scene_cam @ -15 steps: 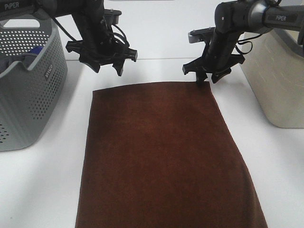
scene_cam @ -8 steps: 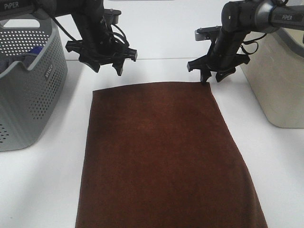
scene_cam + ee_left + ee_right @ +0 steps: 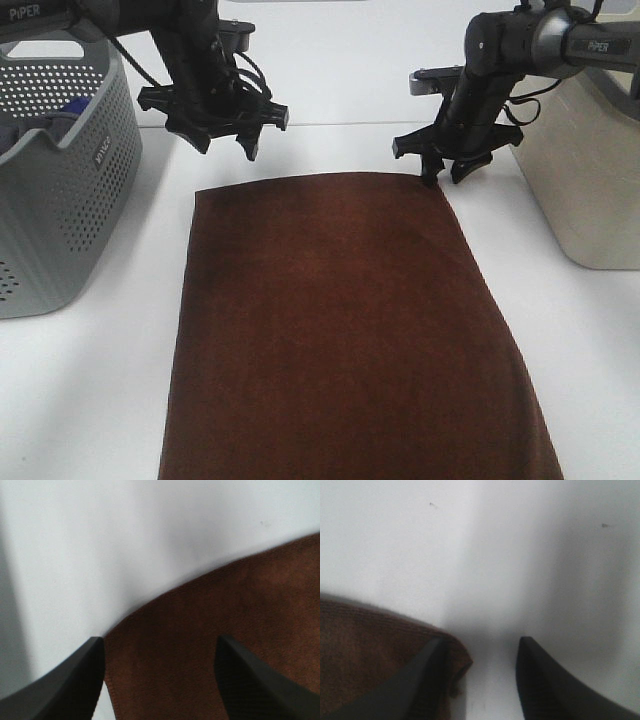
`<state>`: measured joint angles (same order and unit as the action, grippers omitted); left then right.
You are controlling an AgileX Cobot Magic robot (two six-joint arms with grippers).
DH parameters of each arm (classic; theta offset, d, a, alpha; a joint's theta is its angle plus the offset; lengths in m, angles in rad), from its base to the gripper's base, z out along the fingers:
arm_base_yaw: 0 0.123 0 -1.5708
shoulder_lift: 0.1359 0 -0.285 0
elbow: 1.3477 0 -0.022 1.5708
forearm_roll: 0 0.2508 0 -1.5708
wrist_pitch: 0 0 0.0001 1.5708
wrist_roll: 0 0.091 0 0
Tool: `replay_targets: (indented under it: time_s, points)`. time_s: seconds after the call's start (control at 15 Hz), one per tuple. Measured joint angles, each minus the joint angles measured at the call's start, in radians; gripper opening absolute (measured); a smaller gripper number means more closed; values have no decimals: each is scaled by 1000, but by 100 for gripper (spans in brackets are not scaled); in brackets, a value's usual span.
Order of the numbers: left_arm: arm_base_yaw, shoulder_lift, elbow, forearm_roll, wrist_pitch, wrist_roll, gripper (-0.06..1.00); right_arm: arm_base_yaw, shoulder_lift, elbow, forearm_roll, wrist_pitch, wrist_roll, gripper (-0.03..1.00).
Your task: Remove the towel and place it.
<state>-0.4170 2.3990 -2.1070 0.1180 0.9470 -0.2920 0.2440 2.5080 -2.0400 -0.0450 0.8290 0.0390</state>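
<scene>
Towel: the dark reddish-brown towel point(image 3: 340, 330) lies spread flat on the table. Its near end runs out of the high view and its far edge lies straight across under the two grippers.
Table: a white top point(image 3: 100, 380), bare on both sides of the towel.
Basket: a grey perforated laundry basket point(image 3: 60, 190) stands left of the towel, apart from it, with something blue point(image 3: 72, 106) showing over its rim.
Bin: a beige tub point(image 3: 590, 170) stands right of the towel, apart from it.
Left gripper: the left gripper point(image 3: 225, 150) hangs above the table just past the towel's far left corner. Its jaws are spread wide and hold nothing. Its wrist view looks down between the fingers point(image 3: 75, 680) onto that corner.
Right gripper: the right gripper point(image 3: 446, 177) is low at the towel's far right corner. Its jaws stand apart with bare table between them. One finger point(image 3: 427, 680) is over the corner's edge and the other is beside it, off the cloth. Nothing is pinched.
</scene>
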Motion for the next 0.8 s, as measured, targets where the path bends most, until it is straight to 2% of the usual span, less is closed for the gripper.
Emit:
replay_targets:
  time_s: [0.27, 0.8]
  points:
    - [0, 0, 0, 0, 0, 0, 61, 1, 3, -25, 34, 38, -29, 1]
    - [3, 0, 0, 28, 0, -16, 61, 1, -13, -123, 45, 125, -50, 0]
